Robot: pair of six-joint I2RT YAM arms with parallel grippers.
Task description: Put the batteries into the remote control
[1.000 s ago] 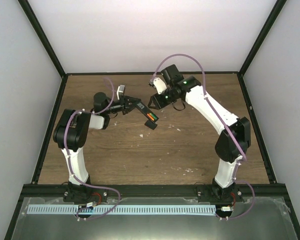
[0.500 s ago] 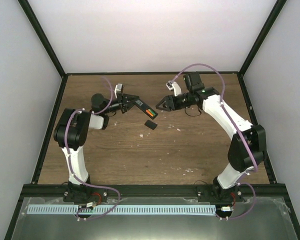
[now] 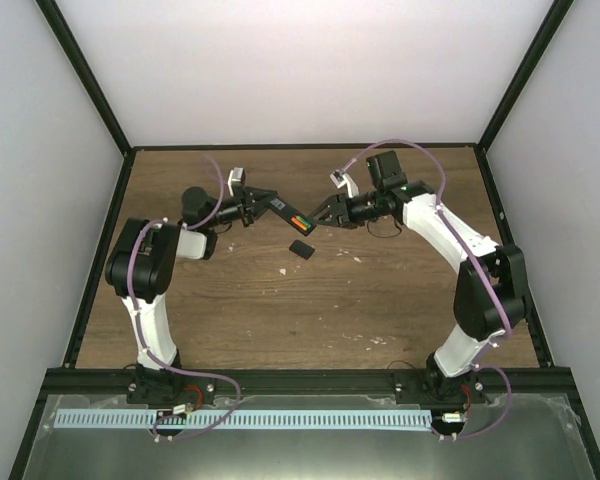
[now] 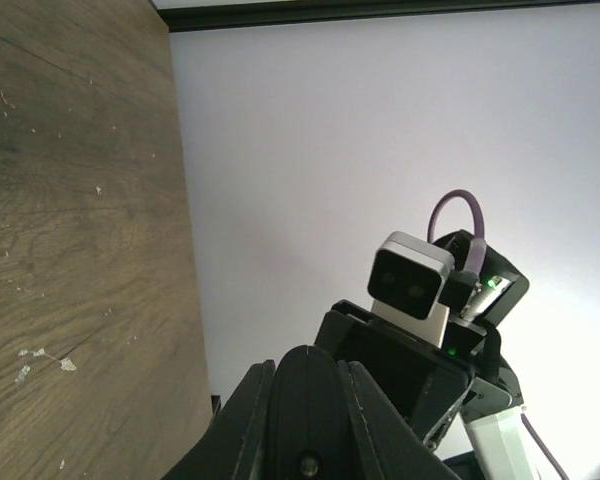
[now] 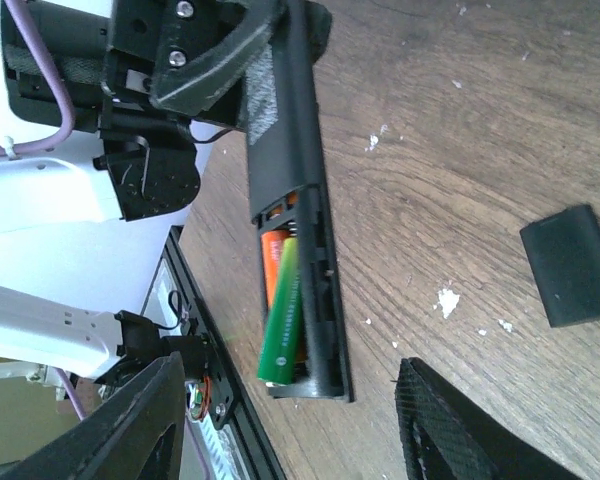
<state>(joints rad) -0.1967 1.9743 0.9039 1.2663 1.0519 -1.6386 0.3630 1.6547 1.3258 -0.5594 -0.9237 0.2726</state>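
My left gripper (image 3: 264, 204) is shut on the black remote control (image 3: 288, 215) and holds its near end above the table. In the left wrist view the remote (image 4: 305, 420) sits between the two fingers (image 4: 252, 400). The remote's back (image 5: 285, 150) faces up with its battery bay open. Two batteries (image 5: 283, 300) are in the bay: one shows orange and lies flat, the other shows green and lies askew across it with its end raised. They also show in the top view (image 3: 300, 221). My right gripper (image 3: 325, 213) is open and empty, its fingers (image 5: 450, 430) on either side of the remote's free end.
The small black battery cover (image 3: 301, 248) lies flat on the wooden table (image 3: 380, 300) just below the remote; it also shows in the right wrist view (image 5: 570, 265). Pale wood chips are scattered near it. Black frame rails edge the table.
My right gripper pulled back to the right from the remote, then came back left to its free end. The left gripper lifted and turned the remote slightly.
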